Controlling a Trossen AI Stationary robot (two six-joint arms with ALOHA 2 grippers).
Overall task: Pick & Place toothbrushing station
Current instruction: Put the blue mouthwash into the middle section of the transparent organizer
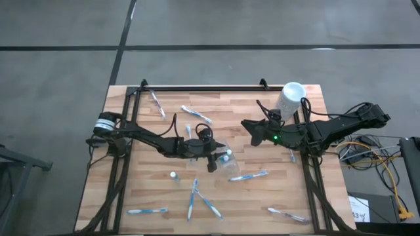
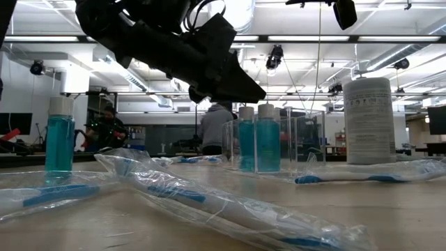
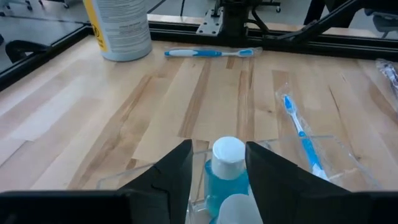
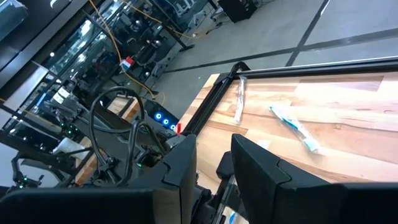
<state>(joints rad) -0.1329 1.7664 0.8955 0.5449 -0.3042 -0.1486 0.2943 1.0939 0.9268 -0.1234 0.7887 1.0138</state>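
Two small blue white-capped tubes (image 3: 227,163) stand upright in a clear plastic container (image 3: 348,155) at the table's middle (image 1: 228,156). My left gripper (image 3: 217,149) is open and hovers just above them (image 2: 237,80), one finger on either side of the nearer cap, touching nothing. A third tube (image 1: 174,176) stands alone on the table. Several blue-and-white toothbrushes in clear wrappers lie scattered, for instance one toothbrush (image 1: 249,176) near the container and another toothbrush (image 1: 197,115) farther back. My right gripper (image 1: 249,126) is nearly closed and empty above the table's far middle (image 4: 211,162).
A tall white cylinder (image 1: 291,98) stands at the far right. A black rail (image 1: 203,87) runs along the far edge. More wrapped toothbrushes lie near the front edge (image 1: 147,211) and front right (image 1: 287,214). People show in the room beyond (image 2: 216,129).
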